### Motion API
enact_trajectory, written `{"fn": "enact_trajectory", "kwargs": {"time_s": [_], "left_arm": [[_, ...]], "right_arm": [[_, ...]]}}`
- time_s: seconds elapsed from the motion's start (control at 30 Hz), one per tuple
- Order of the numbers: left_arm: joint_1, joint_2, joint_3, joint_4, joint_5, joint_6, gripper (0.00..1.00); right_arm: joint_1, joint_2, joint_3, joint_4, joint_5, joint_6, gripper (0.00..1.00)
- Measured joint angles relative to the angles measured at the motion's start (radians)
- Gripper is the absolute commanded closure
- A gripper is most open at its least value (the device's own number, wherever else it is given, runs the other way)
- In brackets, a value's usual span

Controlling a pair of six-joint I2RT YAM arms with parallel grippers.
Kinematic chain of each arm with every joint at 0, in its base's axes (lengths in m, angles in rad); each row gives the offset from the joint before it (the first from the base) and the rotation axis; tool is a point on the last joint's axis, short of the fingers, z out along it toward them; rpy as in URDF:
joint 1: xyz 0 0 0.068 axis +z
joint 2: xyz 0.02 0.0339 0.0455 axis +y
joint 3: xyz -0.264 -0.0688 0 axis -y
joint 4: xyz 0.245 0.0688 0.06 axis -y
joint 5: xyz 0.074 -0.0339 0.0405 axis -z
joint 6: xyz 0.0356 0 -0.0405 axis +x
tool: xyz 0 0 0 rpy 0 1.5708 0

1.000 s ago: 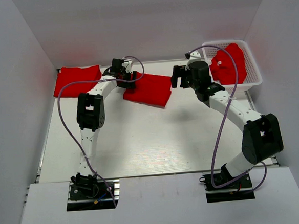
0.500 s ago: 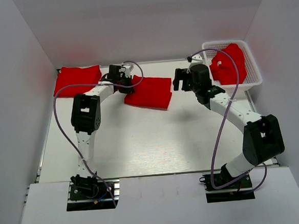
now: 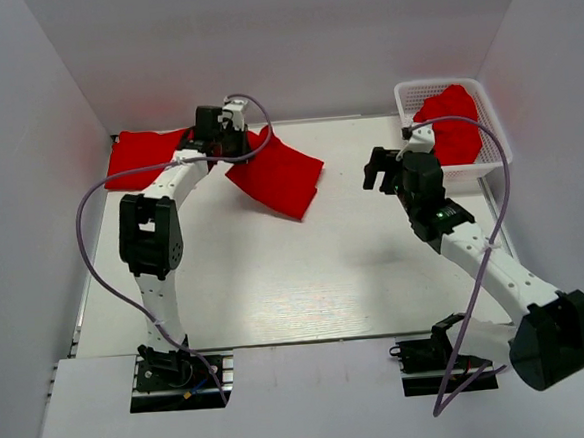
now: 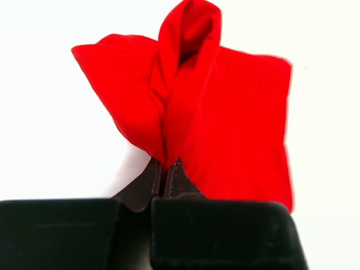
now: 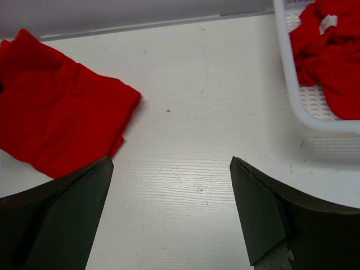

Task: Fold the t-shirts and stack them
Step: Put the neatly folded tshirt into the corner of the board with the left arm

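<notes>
Along the near edge of the counter point(image 3: 276, 280) both arms are bolted down, and most of the white top in front of them is bare. Past the middle, toward the right side, the right fingers point(image 3: 379, 169) hang above the counter spread wide apart, holding nothing and touching nothing.

Farther back, left of centre, lies a folded t-shirt point(image 3: 279, 175), a red square turned askew to the counter's edges. The left fingers point(image 4: 164, 177) are pressed together on its back-left corner. From the wrist view a ridge of cloth stands up out of the pinch while the rest of the shirt sags toward the surface.

At the far left corner sits a pile point(image 3: 142, 154) of red cloth already folded, just beside the held corner. At the far right corner a white basket point(image 3: 416, 95) holds crumpled t-shirts point(image 3: 455, 117) not yet dealt with.

To my eye the step in hand is stacking: this shirt is folded and now has to go on the pile. The next move calls for carrying it over toward the far left corner without letting the folds slide open, since only one corner is held. It then wants setting down square on the pile before the fingers part. The free right arm looks well placed to reach into the basket.
</notes>
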Motion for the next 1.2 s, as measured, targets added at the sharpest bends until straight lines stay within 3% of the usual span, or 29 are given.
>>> {"fn": "enact_trajectory", "kwargs": {"time_s": [0.23, 0.6, 1.2], "left_arm": [[0.035, 0.001, 0.195, -0.145, -0.065, 0.071, 1.00], [0.101, 0.053, 0.420, -0.300, -0.182, 0.239, 1.00], [0.222, 0.056, 0.443, -0.307, -0.279, 0.357, 1.00]], "right_arm": [[0.000, -0.108, -0.065, 0.002, 0.091, 0.003, 0.10], [0.000, -0.119, -0.068, -0.014, 0.134, 0.005, 0.10], [0.000, -0.072, -0.068, -0.018, 0.069, 0.029, 0.10]]}}
